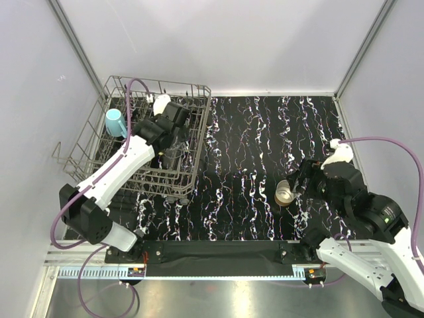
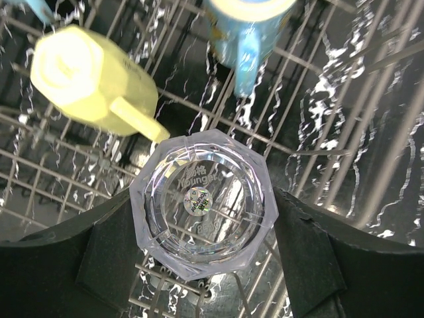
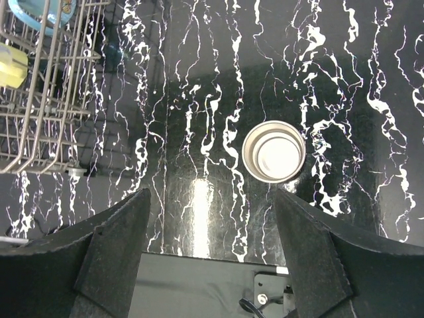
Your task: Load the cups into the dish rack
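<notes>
The left gripper [image 2: 203, 197] was closed on the clear glass [image 2: 199, 233], its two black fingers [image 2: 99, 255] pressed against opposite sides of the eight-sided wall. The glass was held high over the dish rack's wire floor, near the rack's right wall in the top view. Just beyond it in the rack lay a pale yellow mug [image 2: 89, 79], its handle pointing toward the glass, and a light-blue mug [image 2: 246, 30] with a cream inside. Whether either mug touched the glass could not be told. The left arm [image 1: 119, 169] reached up and over the near edge of the rack.

The right gripper [image 3: 212, 195] was wide apart and held nothing. The metal cup [image 3: 273, 151] stood on the black, white-veined table [image 1: 252, 146], mouth up, a little ahead of the fingers and toward the right one, touching neither. It stood well apart from the rack.
</notes>
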{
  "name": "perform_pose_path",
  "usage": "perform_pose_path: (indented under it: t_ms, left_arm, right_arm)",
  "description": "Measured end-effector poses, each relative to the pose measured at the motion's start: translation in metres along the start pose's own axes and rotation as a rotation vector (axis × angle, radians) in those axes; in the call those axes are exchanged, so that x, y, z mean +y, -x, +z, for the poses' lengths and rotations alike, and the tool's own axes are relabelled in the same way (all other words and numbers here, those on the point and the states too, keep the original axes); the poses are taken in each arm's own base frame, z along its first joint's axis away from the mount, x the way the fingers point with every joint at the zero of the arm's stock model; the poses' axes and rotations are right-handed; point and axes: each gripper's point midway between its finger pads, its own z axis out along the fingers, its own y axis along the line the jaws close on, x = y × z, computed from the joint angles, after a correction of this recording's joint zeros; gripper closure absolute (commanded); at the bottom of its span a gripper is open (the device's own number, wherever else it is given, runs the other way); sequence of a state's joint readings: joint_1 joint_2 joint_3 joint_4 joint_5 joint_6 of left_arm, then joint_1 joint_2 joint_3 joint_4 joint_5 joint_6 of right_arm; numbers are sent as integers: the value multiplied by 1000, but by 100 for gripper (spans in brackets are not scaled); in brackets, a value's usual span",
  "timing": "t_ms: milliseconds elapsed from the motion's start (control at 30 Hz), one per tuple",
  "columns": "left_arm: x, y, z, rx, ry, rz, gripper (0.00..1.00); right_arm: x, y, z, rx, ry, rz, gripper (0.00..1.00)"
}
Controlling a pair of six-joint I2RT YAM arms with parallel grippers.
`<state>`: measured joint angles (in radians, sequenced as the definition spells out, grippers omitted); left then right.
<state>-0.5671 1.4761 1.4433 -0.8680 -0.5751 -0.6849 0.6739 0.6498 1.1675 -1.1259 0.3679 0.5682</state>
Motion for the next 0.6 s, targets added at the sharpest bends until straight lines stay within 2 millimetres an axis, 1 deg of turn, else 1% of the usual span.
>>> perform_pose_path:
  t_ms: [100,233,333,500,600]
  left_arm:
    - [5,-15,8,31,24,-3,100]
    - [9,-31,19,58,49,-5,100]
    - [8,-38,26,58,51,-6,100]
    - [4,-42,37,51,56,-22,100]
    - [5,-51,43,57,62,-36,100]
  right_arm:
    - [-1,-3,5,1,-11,18,19]
    - [-4,-19,17,44,-38,43,19]
    - [-5,-29,24,77,-57,52,19]
    - [-6,-29,24,73,-60,59,19]
    - [-7,-28,24,67,-64,59,19]
